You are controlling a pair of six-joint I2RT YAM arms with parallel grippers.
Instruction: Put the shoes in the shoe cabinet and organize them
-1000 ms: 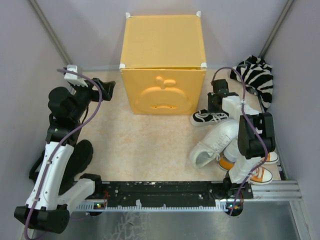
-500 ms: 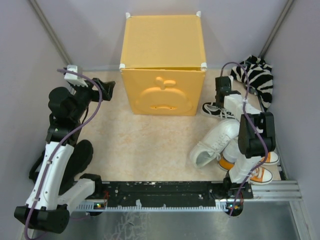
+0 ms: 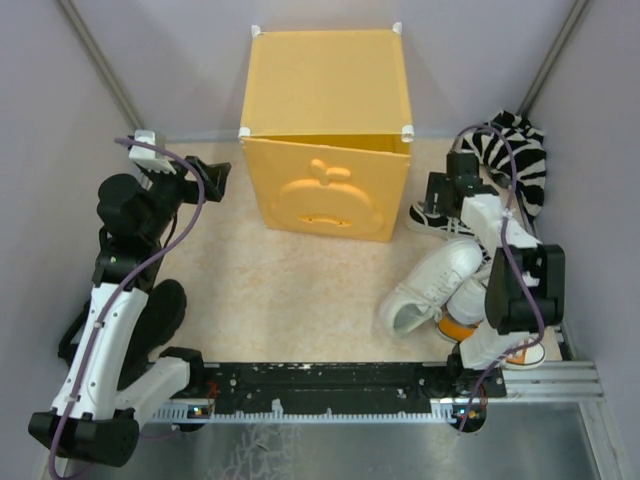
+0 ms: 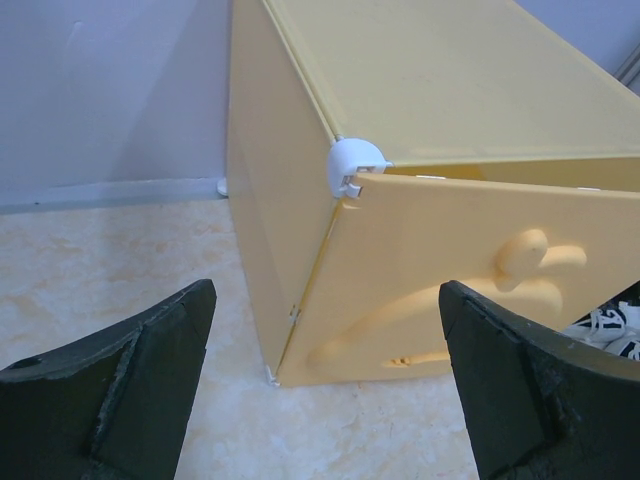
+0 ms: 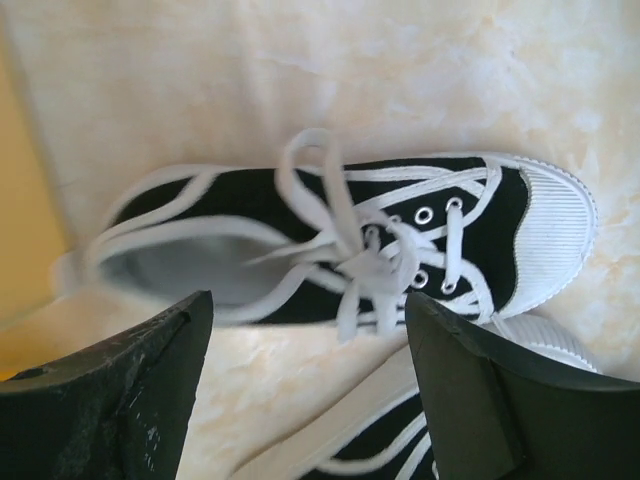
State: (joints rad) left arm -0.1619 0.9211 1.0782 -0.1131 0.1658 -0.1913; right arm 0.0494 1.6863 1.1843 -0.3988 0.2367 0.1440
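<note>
The black canvas sneaker with white laces and sole [image 5: 330, 235] lay on the beige tabletop [image 3: 270, 280], just right of the yellow-orange plastic shoe cabinet [image 3: 325, 100] and directly below my right jaws. Its long axis ran from one finger towards the other, so I judged a wrist turn was needed. Those jaws stood wide apart and empty. The left jaws, well away, were the same.

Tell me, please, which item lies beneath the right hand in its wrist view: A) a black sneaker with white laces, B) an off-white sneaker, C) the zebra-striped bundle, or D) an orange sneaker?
A: the black sneaker lies on the floor, framed by the open right hand.
</note>
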